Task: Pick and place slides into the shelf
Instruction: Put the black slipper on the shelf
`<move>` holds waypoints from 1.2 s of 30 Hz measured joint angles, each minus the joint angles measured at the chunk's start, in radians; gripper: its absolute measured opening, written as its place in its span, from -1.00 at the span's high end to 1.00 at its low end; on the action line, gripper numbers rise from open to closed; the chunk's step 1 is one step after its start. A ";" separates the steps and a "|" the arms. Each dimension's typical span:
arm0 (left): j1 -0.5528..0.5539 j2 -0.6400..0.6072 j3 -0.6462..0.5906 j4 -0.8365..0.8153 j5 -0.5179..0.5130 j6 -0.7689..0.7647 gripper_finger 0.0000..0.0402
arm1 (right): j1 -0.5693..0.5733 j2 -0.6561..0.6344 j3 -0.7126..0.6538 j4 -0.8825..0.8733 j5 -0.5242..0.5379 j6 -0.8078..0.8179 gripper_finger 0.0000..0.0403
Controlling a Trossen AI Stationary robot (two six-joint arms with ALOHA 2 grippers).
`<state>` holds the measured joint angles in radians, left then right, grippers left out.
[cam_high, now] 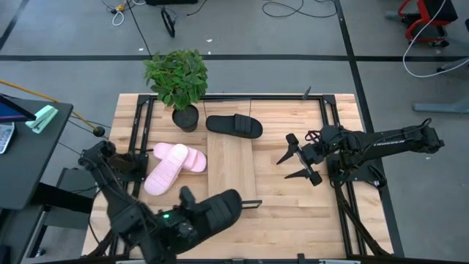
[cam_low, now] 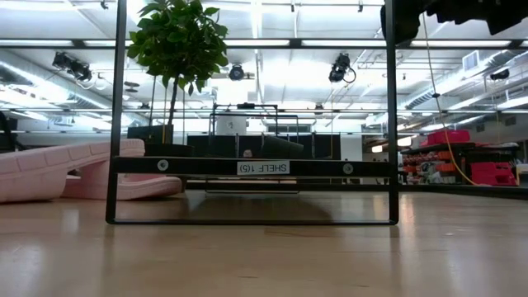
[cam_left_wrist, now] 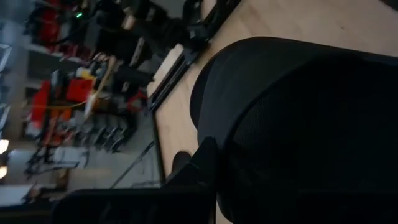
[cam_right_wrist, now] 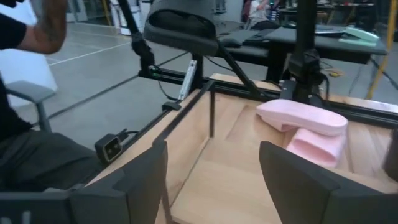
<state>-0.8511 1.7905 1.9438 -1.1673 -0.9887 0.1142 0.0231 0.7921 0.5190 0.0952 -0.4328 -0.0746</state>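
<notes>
At the near edge of the table [cam_high: 293, 220], a black slide [cam_high: 216, 209] is held clamped in the left gripper [cam_high: 187, 202], just beside the near end of the shelf [cam_high: 231, 165]; in the left wrist view the slide's dark strap fills most of the picture. The shelf's pale board is seen lying lengthwise down the middle of the table, with its thin black end frame [cam_low: 252, 167] standing across the low view. To the left of the shelf, the two pink slides [cam_high: 172, 163] are found piled one on the other, touching each other and lying close against the shelf's side. To the right of the shelf, the right gripper [cam_high: 299, 163] is held above the table with its fingers spread wide apart and nothing between them. At the far end, the second black slide [cam_high: 234, 125] is laid crosswise by the end of the board, just beside a potted plant [cam_high: 178, 81]. In the right wrist view, a person [cam_right_wrist: 28, 93] is seen seated beyond the table.
</notes>
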 joint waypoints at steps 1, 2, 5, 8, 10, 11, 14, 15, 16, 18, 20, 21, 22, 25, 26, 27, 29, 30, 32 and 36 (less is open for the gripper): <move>0.015 0.000 0.000 0.029 0.021 0.038 0.94 | 0.000 0.000 0.000 0.000 -0.010 0.000 -0.29; 0.031 0.000 0.000 0.055 0.037 0.076 0.94 | 0.003 0.000 0.000 0.000 -0.019 0.001 -0.29; 0.082 0.000 0.000 0.117 0.080 0.162 0.94 | 0.026 0.000 0.000 0.000 -0.023 -0.003 -0.29; 0.137 0.000 0.000 0.158 0.139 0.210 0.94 | 0.064 0.000 0.000 -0.001 -0.018 -0.007 -0.29; 0.170 0.000 0.000 0.183 0.191 0.238 0.94 | 0.093 0.000 0.000 -0.009 -0.004 -0.013 -0.29; 0.188 0.000 0.000 0.194 0.214 0.250 0.94 | 0.110 0.000 0.000 -0.016 0.006 -0.028 -0.29; 0.234 0.000 0.000 0.221 0.262 0.284 0.94 | 0.160 0.000 0.000 -0.031 0.092 -0.113 -0.28; 0.248 0.000 0.000 0.231 0.274 0.294 0.94 | 0.176 0.000 0.000 -0.031 0.134 -0.151 -0.27; 0.261 0.000 0.000 0.241 0.283 0.311 0.94 | 0.192 0.000 0.000 -0.030 0.180 -0.192 -0.25; 0.285 0.000 0.000 0.265 0.308 0.342 0.94 | 0.225 0.000 0.004 -0.030 0.277 -0.283 -0.22; 0.311 0.000 0.000 0.294 0.349 0.377 0.94 | 0.261 0.000 0.014 -0.020 0.370 -0.367 -0.18; 0.325 0.000 0.000 0.311 0.372 0.396 0.94 | 0.278 0.000 0.017 -0.008 0.408 -0.406 -0.17; 0.338 0.000 0.000 0.327 0.393 0.415 0.94 | 0.293 0.000 0.019 0.001 0.440 -0.448 -0.16; 0.382 0.000 0.000 0.376 0.467 0.468 0.94 | 0.339 0.000 0.031 0.010 0.510 -0.537 -0.12; 0.396 0.000 0.000 0.387 0.487 0.478 0.94 | 0.352 0.000 0.034 0.013 0.521 -0.554 -0.11; 0.410 0.000 0.000 0.396 0.504 0.492 0.94 | 0.365 0.000 0.035 0.015 0.531 -0.563 -0.11; 0.435 0.000 0.000 0.408 0.534 0.508 0.94 | 0.387 0.000 0.035 0.009 0.540 -0.579 -0.10; 0.448 0.000 0.000 0.410 0.545 0.518 0.94 | 0.398 0.000 0.035 0.008 0.540 -0.580 -0.10; 0.472 0.000 0.000 0.418 0.585 0.527 0.94 | 0.414 0.000 0.035 0.012 0.541 -0.586 -0.10; 0.515 0.000 0.000 0.442 0.670 0.541 0.94 | 0.438 0.000 0.035 0.012 0.588 -0.627 -0.10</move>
<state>-0.3360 1.7905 1.9438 -0.7252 -0.3186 0.6548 0.4610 0.7921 0.5537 0.1070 0.1554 -0.7012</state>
